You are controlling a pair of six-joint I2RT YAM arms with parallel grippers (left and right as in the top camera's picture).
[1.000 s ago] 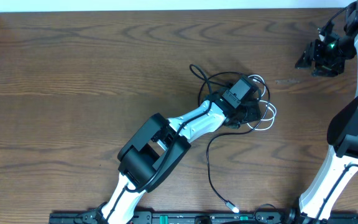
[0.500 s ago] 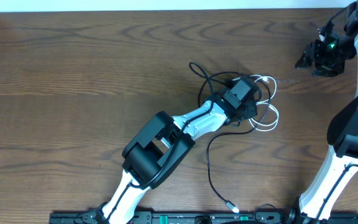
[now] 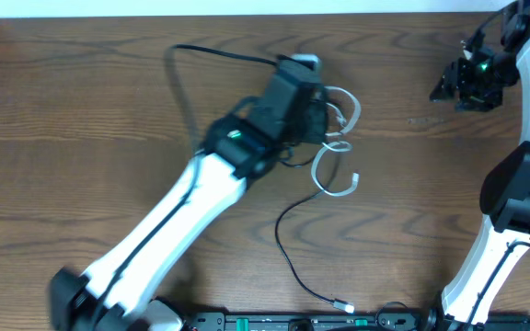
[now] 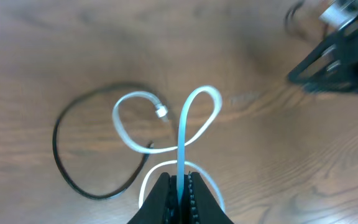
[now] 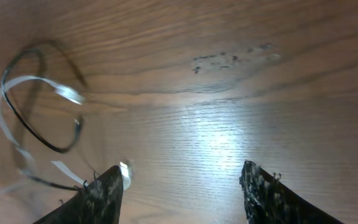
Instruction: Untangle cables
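Two cords on the counter (image 3: 81,110), mid-separation. Leftmost in the wrist view, black cable (image 4: 55,143): thin, round, lying as an open loop flat on the wood; from overhead, slack tail trailing toward the near edge and ending in a small plug. At centre, left gripper (image 4: 179,182), reaching toward the far edge: clenched on the white cable (image 4: 180,134), strand pinched between the closed fingers (image 4: 157,199). Presumably gripped so that white can be drawn clear while black lies under its own weight. White cable: flat and ribbon-like, curling in two loops just right of the gripper, crossing itself once, one metal-tipped plug free at a loop's end; any contact with black near the pinch too fine to settle. Farthest right, right gripper (image 5: 182,186), by the far right corner: jaws partly open, nothing between them, hovering over bare wood well apart from both cords; probably placed there to leave the pull path open, or to take a freed end.
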